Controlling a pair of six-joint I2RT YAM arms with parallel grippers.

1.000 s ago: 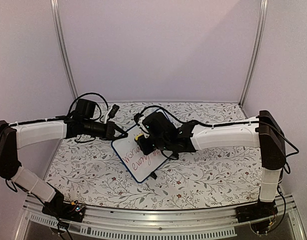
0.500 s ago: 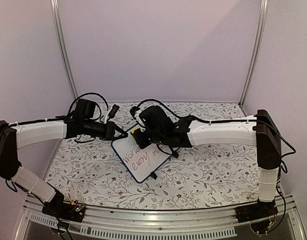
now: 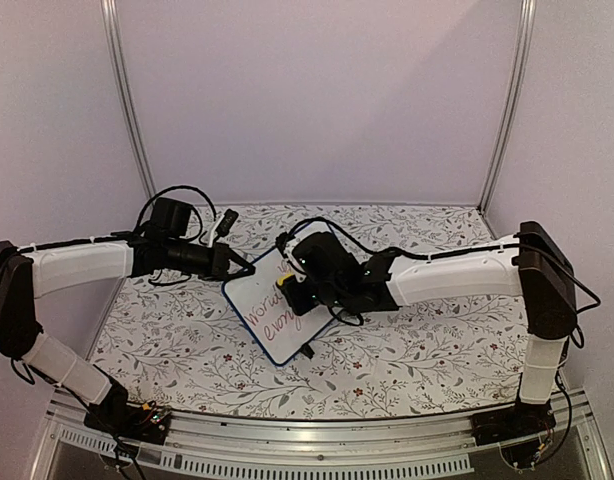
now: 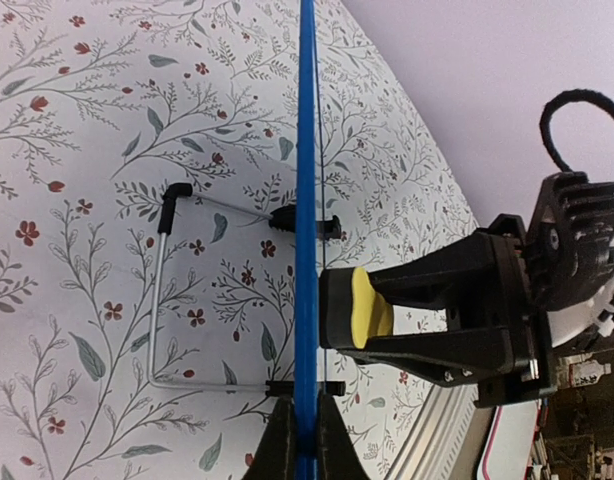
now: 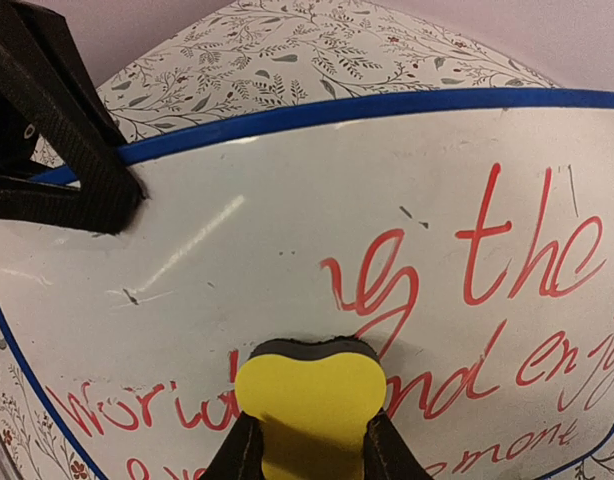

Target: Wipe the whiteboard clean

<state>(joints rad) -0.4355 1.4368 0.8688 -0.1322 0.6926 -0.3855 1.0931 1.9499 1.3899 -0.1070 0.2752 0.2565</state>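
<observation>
While left jaws pinch the whiteboard [image 3: 270,322] rim, right jaws clamping a yellow eraser [image 5: 309,400] — pressed on it (over red writing [image 5: 482,232]).

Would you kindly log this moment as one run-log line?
left fingers: shut on whiteboard edge | right fingers: shut on yellow eraser, pressed against board face | red writing: partly erased

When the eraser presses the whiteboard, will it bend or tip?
The whiteboard is probably stiff: its edge looks straight under the yellow eraser. It likely will not tip while the left fingers pinch it; its thin wire stand alone might slide.
</observation>
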